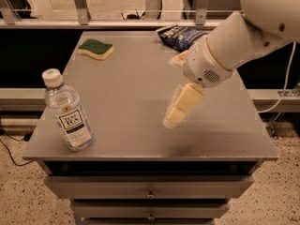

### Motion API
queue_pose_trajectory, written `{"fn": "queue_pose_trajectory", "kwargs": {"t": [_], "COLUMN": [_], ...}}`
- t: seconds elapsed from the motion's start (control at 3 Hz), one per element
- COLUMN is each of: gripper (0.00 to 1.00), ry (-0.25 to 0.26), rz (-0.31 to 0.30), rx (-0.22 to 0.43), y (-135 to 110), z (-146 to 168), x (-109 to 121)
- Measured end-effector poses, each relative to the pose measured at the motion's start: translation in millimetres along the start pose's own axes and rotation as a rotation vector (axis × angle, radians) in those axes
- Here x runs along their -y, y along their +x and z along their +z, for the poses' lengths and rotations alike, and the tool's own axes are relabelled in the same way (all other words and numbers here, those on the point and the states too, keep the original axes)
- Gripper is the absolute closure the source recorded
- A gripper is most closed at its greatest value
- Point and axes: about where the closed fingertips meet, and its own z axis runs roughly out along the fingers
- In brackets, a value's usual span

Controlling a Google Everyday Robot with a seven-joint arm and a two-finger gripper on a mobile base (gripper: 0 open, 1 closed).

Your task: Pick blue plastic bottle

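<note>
Gripper point(171, 121) above table point(122, 78), jaws' gap unreadable, blue plastic bottle point(68, 114) well apart, front-left

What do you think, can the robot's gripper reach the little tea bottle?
Probably yes. The gripper hangs above the table, and nothing stands between it and the blue plastic bottle; sponge and snack bag lie farther back.
</note>
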Motion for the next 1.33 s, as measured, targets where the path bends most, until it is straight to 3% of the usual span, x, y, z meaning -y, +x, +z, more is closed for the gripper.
{"fn": "queue_pose_trajectory", "kwargs": {"t": [1.0,1.33], "gripper": [0.00,0.00], "ry": [-0.006,-0.013], "rz": [0.005,0.004], "rx": [0.048,0.152], "y": [-10.7,-27.6], "z": [4.3,19.4], "x": [-1.8,-2.7]}}
